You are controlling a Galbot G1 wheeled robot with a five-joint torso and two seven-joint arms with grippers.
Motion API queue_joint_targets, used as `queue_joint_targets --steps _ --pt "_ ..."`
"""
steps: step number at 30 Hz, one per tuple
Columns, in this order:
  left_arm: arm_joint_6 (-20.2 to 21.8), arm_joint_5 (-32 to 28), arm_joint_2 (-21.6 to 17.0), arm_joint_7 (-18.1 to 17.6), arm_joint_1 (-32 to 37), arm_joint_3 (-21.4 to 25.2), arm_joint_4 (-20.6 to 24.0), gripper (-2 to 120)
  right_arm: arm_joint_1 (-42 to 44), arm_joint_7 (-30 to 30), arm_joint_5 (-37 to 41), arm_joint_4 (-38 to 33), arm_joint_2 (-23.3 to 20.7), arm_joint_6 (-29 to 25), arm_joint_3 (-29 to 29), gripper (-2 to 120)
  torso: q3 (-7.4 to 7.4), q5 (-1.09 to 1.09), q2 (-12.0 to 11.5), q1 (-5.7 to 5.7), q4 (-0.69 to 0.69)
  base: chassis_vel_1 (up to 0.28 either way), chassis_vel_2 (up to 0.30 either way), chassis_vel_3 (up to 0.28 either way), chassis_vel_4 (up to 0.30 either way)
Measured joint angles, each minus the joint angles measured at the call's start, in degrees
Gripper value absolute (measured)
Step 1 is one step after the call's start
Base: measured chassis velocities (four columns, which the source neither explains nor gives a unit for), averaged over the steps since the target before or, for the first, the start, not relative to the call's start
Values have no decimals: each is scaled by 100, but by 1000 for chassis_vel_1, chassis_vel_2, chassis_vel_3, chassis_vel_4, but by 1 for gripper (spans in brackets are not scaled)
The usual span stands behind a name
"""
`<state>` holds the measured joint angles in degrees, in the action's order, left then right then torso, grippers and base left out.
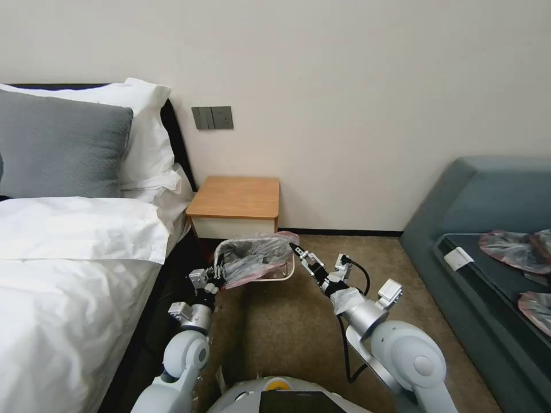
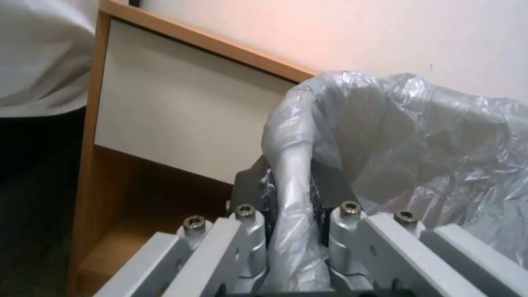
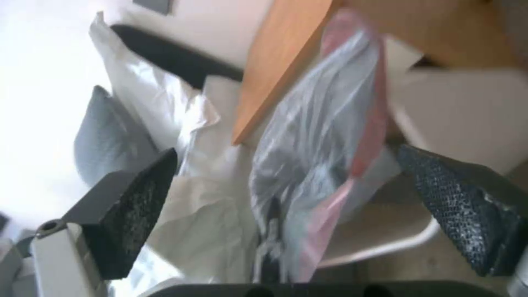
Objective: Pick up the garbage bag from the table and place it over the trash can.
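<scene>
With the garbage bag (image 1: 252, 255) draped over the trash can (image 1: 281, 274) before the table (image 1: 235, 198), keep the left tool (image 1: 213, 282) clenched on its edge while the released right tool (image 1: 297, 250) spreads the far rim evenly

You have nothing to read here: no text, label, brand, number or sign is legible in any view. The white tag (image 1: 458, 258) lying on the dark teal sofa (image 1: 488, 195) shows you a blank face, with any print too small to make out. The grey switch plate (image 1: 212, 117) on the wall carries no marking you can read. The garbage bag (image 1: 252, 257) shows you plain silvery film with pinkish-red edges and no lettering. The table (image 1: 236, 198) presents bare wood with a white drawer front, unmarked, and the screen (image 1: 298, 401) at the robot's base is dark.
</scene>
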<state>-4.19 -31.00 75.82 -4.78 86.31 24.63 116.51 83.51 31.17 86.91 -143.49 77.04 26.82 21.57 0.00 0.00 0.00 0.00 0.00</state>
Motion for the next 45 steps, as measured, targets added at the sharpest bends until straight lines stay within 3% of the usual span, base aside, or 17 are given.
queue_joint_targets --steps 10,18,27,30,32,34,40,45 --pt "0 102 -12 1 -12 -27 117 8 -266 112 205 324 81 -38 -688 100 0 0 0 0 1 0 0 0 0" --pt "0 118 -25 5 14 -25 235 8 -322 112 75 463 140 -59 -793 100 0 0 0 0 1 0 0 0 0" --pt "0 177 -17 23 55 -41 289 8 -310 69 10 453 134 -88 -768 70 0 0 0 0 0 0 0 0 0" --pt "-1 196 -8 24 69 -53 298 8 -314 68 5 451 136 -96 -758 54 0 0 0 0 0 0 0 0 0" --pt "-1 196 -7 24 73 -54 302 8 -314 67 -8 451 134 -96 -757 51 0 0 0 0 0 0 0 0 0" --pt "-1 192 -7 23 77 -55 308 8 -312 51 -80 463 110 -91 -749 40 0 0 0 0 0 0 0 0 0" --pt "1 188 3 21 71 -57 309 8 -283 -79 -320 487 54 -58 -752 23 0 0 0 0 0 0 0 0 0" --pt "1 188 18 21 70 -67 300 8 -278 -118 -366 494 45 -56 -755 1 0 0 0 0 0 0 0 0 0"
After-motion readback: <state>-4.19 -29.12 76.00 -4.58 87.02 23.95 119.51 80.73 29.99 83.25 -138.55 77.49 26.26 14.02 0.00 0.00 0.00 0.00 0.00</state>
